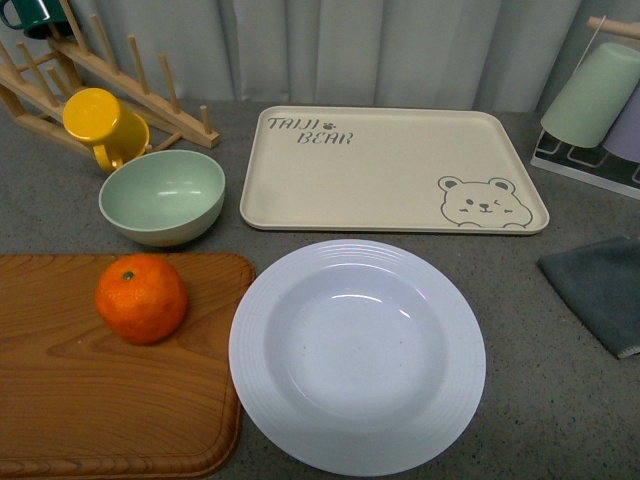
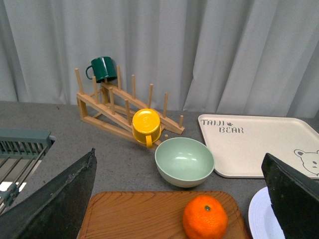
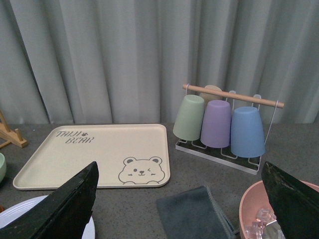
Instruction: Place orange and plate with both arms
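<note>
Orange: the orange [image 1: 141,297] sits on a wooden board [image 1: 110,400], nearer the robot than the bear tray [image 1: 390,170] and off past the tray's left corner.
Plate: the plate [image 1: 460,350] lies directly in front of the tray, with a strip of bare surface between them.
Left claw: the left claw [image 2: 178,155] is released, spread wide and holding nothing.
Right claw: the right claw [image 3: 179,164] is likewise released and empty.
Risk, orange: it is round, so an off-centre pinch would likely roll it toward the green bowl [image 1: 162,196] beside the tray.
Risk, plate: its glossy rim lies low, so a shallow grip may slip or drag it against the board.
Writing: the tray reads "TAIJI BEAR", as best I can tell, with a paw mark and a winking bear.
</note>
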Available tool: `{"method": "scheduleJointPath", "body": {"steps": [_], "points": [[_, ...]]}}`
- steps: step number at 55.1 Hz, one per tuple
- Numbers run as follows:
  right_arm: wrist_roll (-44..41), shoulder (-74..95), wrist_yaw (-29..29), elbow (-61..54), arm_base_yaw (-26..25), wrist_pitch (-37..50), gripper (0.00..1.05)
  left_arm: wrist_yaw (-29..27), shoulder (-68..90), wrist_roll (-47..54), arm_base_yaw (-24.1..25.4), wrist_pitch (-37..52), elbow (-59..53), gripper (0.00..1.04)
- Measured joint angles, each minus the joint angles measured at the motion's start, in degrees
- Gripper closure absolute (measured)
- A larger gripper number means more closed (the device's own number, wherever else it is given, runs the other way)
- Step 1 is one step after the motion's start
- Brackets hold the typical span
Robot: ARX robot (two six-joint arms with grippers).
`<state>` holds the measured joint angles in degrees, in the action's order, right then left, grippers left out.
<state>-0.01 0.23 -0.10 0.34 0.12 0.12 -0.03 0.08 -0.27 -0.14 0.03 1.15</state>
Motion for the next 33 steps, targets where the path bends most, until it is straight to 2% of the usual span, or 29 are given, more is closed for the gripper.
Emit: {"method": "scheduleJointPath", "body": {"steps": [33], "points": [[0.0,0.0,0.0,0.0,0.0,0.0,0.09,0.0,0.0,0.0,0.0,0.0,0.0,0.06]]}}
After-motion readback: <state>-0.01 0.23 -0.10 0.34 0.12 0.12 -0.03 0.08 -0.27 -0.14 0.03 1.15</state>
